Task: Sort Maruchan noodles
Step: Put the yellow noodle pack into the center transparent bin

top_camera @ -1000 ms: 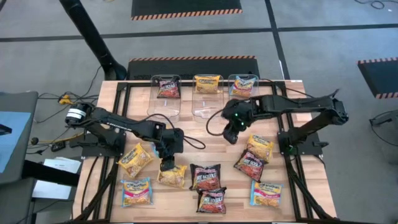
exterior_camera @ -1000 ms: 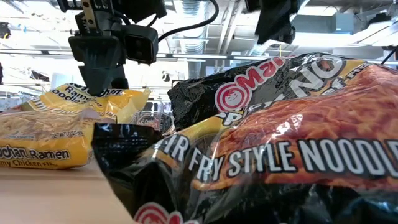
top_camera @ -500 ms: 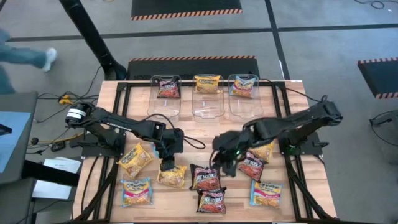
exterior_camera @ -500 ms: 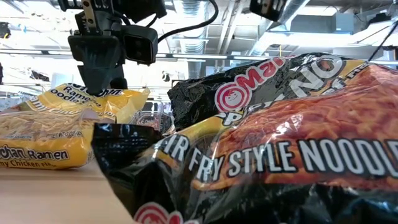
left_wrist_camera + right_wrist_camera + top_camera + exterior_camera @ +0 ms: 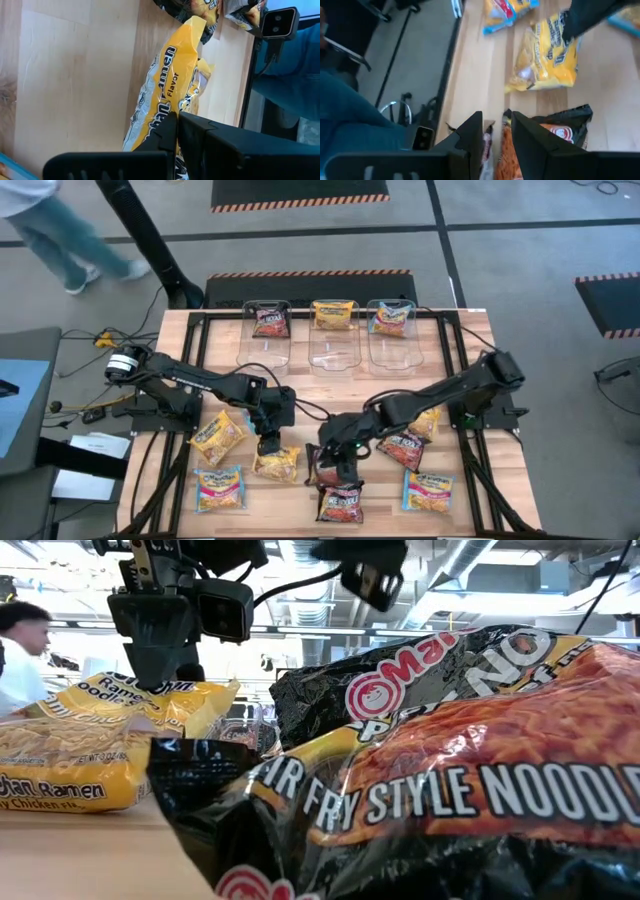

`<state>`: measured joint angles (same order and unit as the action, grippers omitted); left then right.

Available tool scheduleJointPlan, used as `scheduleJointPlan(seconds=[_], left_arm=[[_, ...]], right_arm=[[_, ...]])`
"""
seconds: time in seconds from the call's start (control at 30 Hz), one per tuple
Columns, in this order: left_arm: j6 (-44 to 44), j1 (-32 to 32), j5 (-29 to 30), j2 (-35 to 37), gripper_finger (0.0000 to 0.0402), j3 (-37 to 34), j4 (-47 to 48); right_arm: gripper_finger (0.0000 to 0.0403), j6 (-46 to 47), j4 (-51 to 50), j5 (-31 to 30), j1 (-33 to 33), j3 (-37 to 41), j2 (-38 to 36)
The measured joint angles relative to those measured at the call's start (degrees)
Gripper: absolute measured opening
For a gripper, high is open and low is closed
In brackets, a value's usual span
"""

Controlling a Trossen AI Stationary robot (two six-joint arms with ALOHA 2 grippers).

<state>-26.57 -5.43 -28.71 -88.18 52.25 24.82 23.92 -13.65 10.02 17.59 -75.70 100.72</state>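
Wooden desk (image 5: 310, 385) planks carry three clear tubs (image 5: 338, 338) along the far edge, each already holding one packet: red-black, yellow and blue-yellow. Loose Maruchan noodles (image 5: 222, 436) packets lie scattered over the near half.

Over the last second the right tool (image 5: 332, 463) has swung from beside the tubs, across the desk and down to the red-black stir-fry packet (image 5: 324, 467) near the middle of the near edge. It now hovers over that packet; in its wrist view the fingers (image 5: 471, 131) stand apart with the packet's edge showing between them, and nothing is gripped yet. I judge that this arm is starting a fresh pick, probably bound for the tub with the red-black packet.

Meanwhile the left tool (image 5: 268, 446) has not moved. Its fingers are pressed together just above the yellow chicken-flavor packet (image 5: 167, 102), which rests on the desk just left of the stir-fry packet.

A person (image 5: 55, 225) has walked in across the floor beyond the desk's far left corner.
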Motion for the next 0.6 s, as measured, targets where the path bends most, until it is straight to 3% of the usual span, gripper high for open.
scheduleJointPlan(seconds=[0.37,0.6], left_arm=[[0.58,0.00,1.96,0.00,0.0003,0.00,0.14],[0.07,-0.72,0.24,0.00,0.0061,0.00,0.17]], right_arm=[[0.0127,0.66,-0.64,0.28,0.86,0.11,1.71],[0.0127,2.15,-1.22,0.28,0.80,0.13,1.64]])
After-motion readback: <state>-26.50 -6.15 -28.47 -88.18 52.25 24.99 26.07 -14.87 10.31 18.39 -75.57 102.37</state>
